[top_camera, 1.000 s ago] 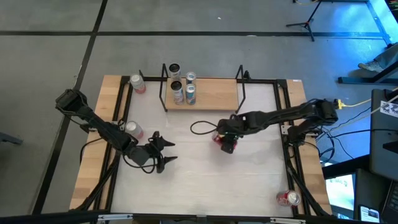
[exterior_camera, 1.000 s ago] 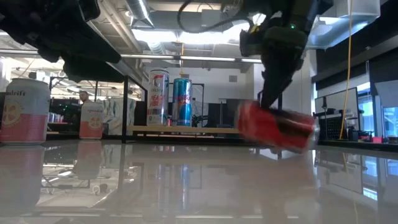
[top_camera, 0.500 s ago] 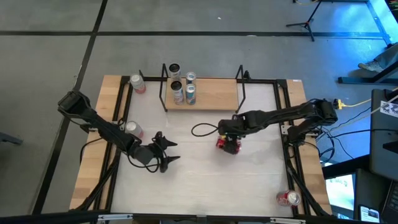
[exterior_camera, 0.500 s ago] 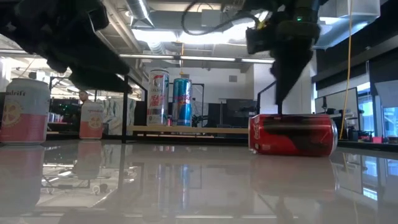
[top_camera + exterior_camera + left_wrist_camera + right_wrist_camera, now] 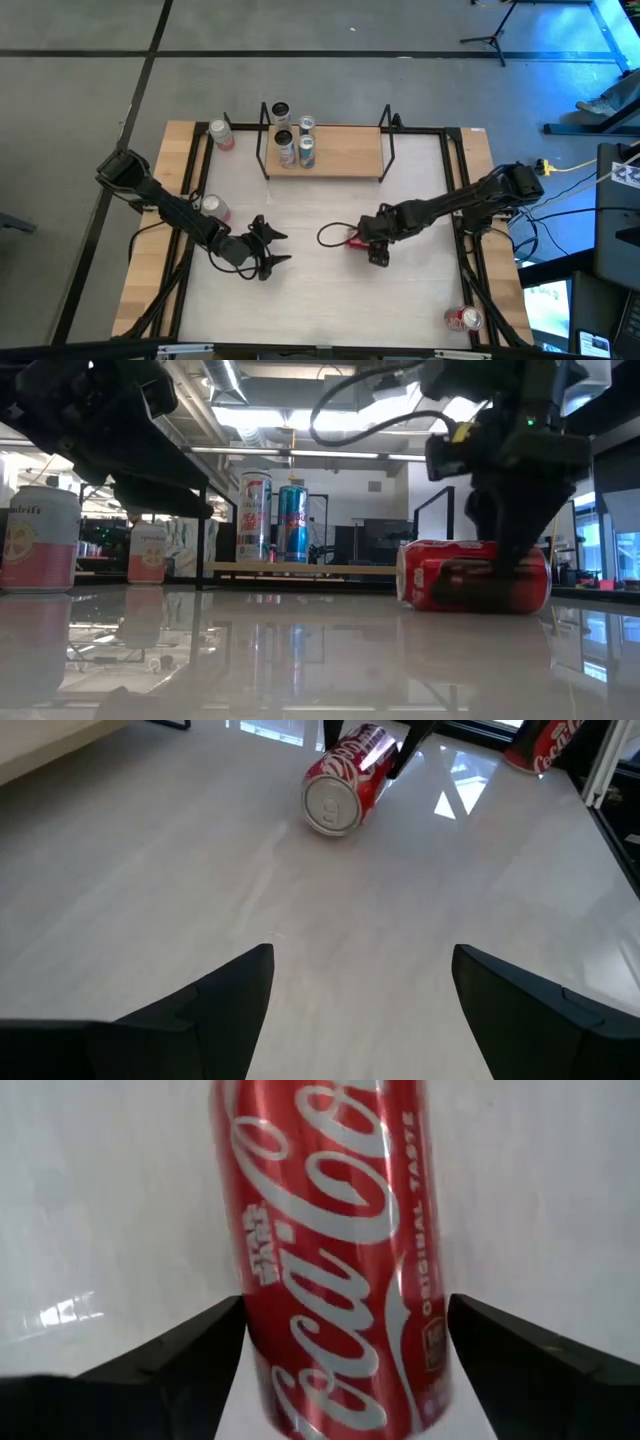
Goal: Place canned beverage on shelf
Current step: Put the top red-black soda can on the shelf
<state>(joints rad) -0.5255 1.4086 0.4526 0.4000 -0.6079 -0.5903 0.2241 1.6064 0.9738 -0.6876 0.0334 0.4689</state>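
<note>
Two arms work over the pale table [image 5: 330, 310]; the right gripper [image 5: 372, 246] sits low near the table's middle, straddling a red cola can [image 5: 335, 1250] that lies on its side on the tabletop; in the right wrist view its two dark fingers [image 5: 170, 1355] stand wide apart, one on each side of the can with white table showing between each finger and the can, so the claw is open and grips nothing; in the low view the same can [image 5: 472, 574] rests flat on the glossy surface with the right gripper [image 5: 515, 555] reaching down around it; the left wrist view shows that can [image 5: 345, 779] from its end, lying well ahead of the left gripper [image 5: 360, 995]; the left gripper [image 5: 268, 248] hovers over the table's left half, its fingers spread and empty; the shelf [image 5: 335, 152] stands at the far edge of the table, well apart from the fallen can, with four upright cans [image 5: 293, 138] clustered at its left end and the rest of its wooden board bare; two pink-and-white cans [image 5: 216, 208] stand off the shelf on the table's left side; another red can [image 5: 464, 319] stands near the right front corner.
</note>
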